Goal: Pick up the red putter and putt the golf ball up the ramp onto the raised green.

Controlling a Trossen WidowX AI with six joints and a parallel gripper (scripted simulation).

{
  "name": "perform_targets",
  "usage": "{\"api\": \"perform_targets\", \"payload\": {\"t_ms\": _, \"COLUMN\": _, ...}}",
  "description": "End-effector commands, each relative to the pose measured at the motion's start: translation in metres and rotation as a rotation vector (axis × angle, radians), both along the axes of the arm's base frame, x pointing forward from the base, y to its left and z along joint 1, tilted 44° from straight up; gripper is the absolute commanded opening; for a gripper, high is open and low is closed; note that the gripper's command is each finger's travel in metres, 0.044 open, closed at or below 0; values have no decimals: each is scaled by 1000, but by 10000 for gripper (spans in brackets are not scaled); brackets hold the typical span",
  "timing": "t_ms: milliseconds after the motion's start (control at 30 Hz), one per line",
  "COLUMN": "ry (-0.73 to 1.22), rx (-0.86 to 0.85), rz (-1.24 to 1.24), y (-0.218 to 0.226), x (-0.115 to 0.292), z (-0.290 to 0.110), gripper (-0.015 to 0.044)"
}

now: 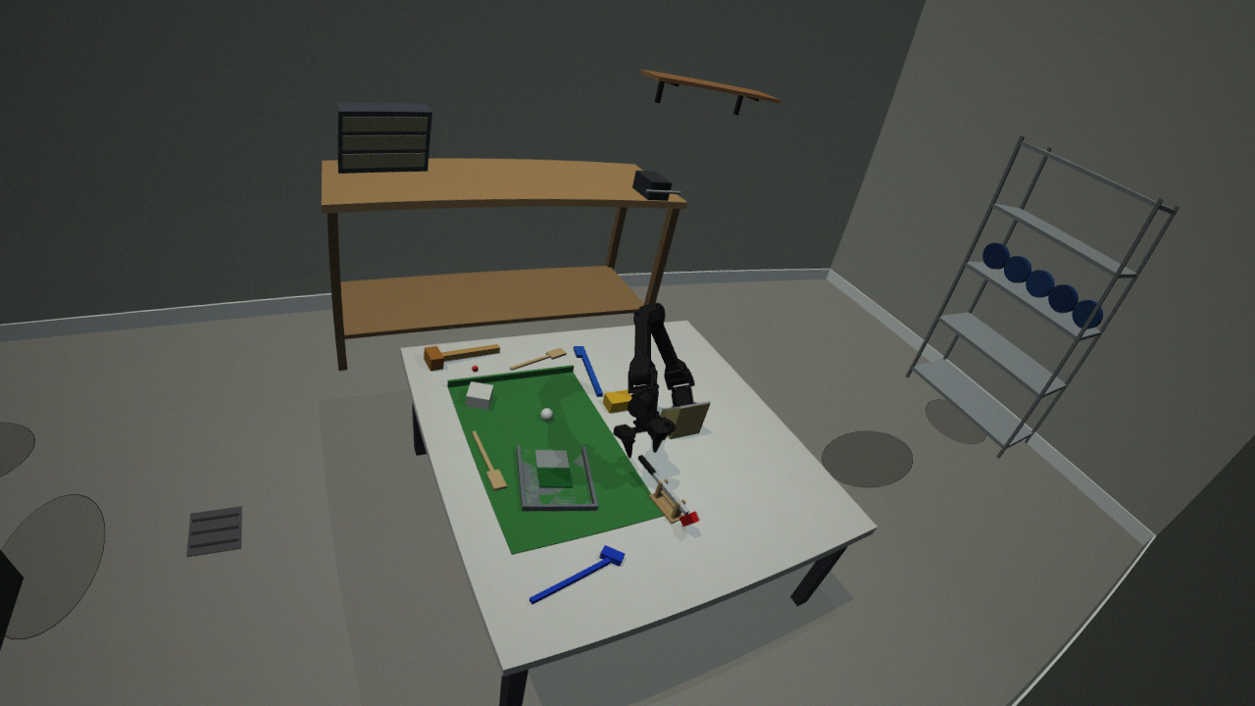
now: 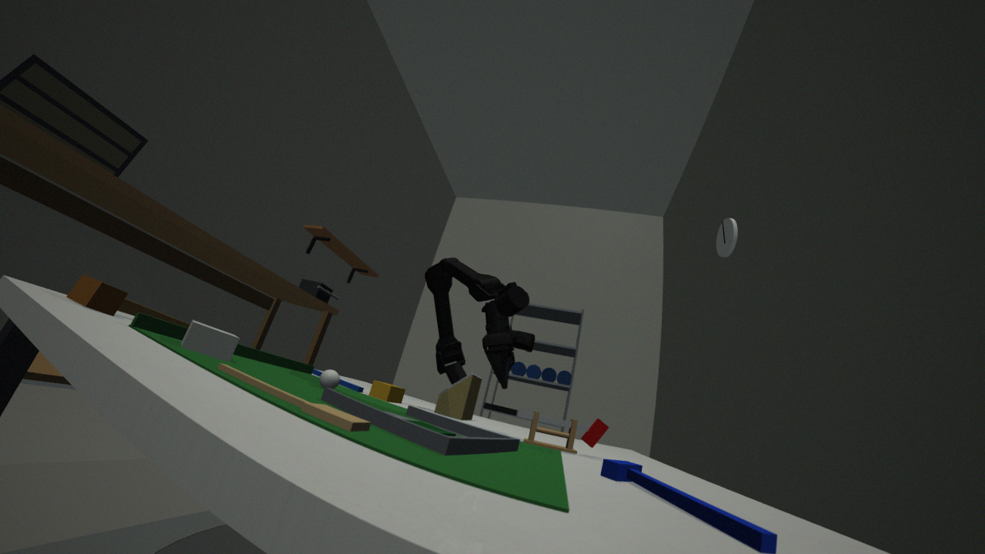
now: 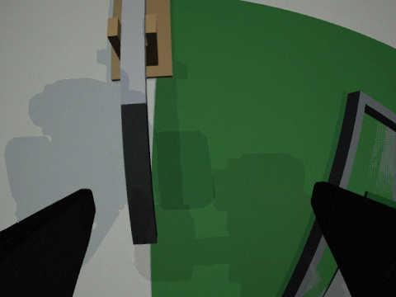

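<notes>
Inside grey frame (image 1: 525, 480), raised green (image 1: 554, 475).

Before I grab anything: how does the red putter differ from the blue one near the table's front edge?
The red putter has a red head, grey shaft and black grip; the blue putter is blue all over. The red putter rests across a small wooden stand beside the green mat; the blue putter lies flat on the table. The open claw touches neither.

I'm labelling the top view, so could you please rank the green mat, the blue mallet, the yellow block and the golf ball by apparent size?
1. green mat
2. blue mallet
3. yellow block
4. golf ball
</notes>
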State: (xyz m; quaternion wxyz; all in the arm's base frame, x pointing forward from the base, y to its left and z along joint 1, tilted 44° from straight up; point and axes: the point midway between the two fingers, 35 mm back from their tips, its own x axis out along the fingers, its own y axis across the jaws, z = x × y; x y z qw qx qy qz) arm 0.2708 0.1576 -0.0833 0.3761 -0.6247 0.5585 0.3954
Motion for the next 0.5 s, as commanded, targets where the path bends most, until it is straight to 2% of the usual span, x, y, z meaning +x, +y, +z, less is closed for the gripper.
{"api": "perform_targets", "payload": {"t_ms": 0, "ry": 76, "rx": -74, "rz": -16, "y": -8, "x": -27, "z": -16, "gripper": 440}}
{"api": "perform_targets", "payload": {"t_ms": 467, "ry": 76, "rx": -75, "rz": -16, "y": -29, "x": -28, "z": -35, "gripper": 440}}
